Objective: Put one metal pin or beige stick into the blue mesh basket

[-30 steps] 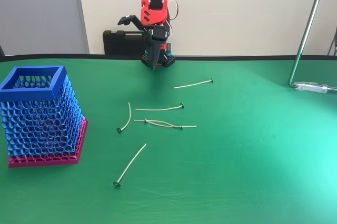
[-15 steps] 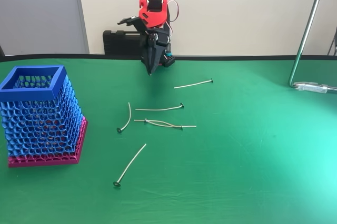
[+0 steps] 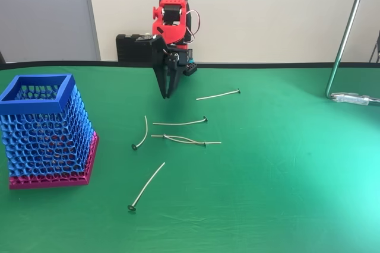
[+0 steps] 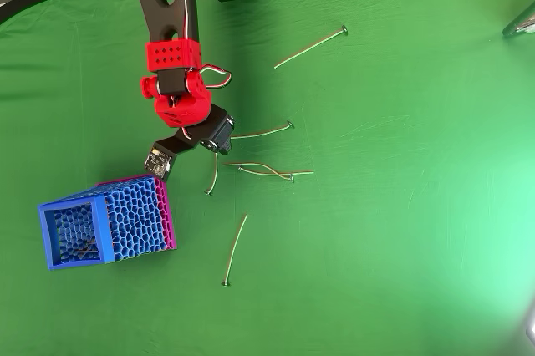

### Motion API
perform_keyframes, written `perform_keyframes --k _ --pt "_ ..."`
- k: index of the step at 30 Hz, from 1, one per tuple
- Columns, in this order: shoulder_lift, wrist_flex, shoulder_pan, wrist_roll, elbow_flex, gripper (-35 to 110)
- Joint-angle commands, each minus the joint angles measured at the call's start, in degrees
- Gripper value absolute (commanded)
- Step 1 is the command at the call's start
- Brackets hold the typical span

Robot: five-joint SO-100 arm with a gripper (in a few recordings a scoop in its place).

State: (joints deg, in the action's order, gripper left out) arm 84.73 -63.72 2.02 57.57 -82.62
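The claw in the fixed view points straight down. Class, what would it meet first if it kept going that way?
Probably the bare green cloth. The claw hangs near the curved pin, though depth is unclear.

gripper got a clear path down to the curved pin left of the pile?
Probably yes. The gripper hangs above the green table, pointing down, and the curved pin lies alone just past it, apart from the crossed pins and the blue mesh basket.
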Motion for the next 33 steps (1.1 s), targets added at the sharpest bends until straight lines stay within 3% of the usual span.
perform_keyframes --k 1,9,33 --pt "-0.97 -2.99 -0.26 2.37 4.92 16" --pt "-6.94 -3.87 0.7 9.32 9.76 18" --pt "-23.38 -4.31 1.67 12.83 21.09 18"
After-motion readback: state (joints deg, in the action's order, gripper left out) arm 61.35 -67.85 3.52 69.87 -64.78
